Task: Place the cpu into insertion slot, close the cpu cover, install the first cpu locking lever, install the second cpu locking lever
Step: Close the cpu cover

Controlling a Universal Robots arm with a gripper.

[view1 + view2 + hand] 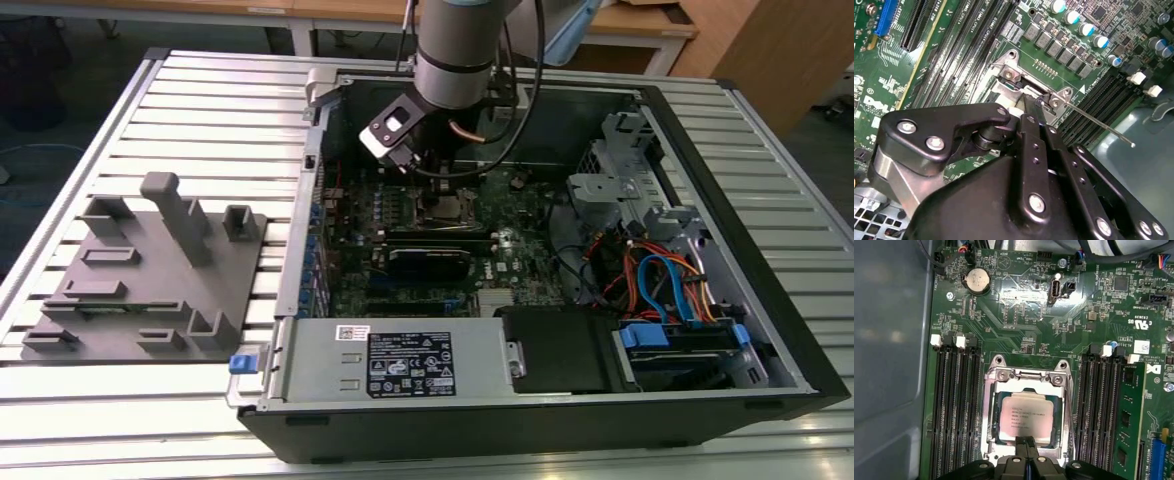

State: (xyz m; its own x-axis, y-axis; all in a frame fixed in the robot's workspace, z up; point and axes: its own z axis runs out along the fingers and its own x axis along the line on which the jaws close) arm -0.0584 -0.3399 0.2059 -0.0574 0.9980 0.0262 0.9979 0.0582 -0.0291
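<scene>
Now we rest our gripper (1026,444), fingers (1021,447) pinched together, on the rim of the cpu cover (987,415), apparently holding it flat over the cpu (1024,415) seated in the insertion slot (438,207) at the motherboard (1019,315) centre

Silver-tan cpu (1023,416), green motherboard (1019,330)

A grey fixture block (134,300) lies on the slatted table (214,110) beside the open computer case (534,428).
</scene>
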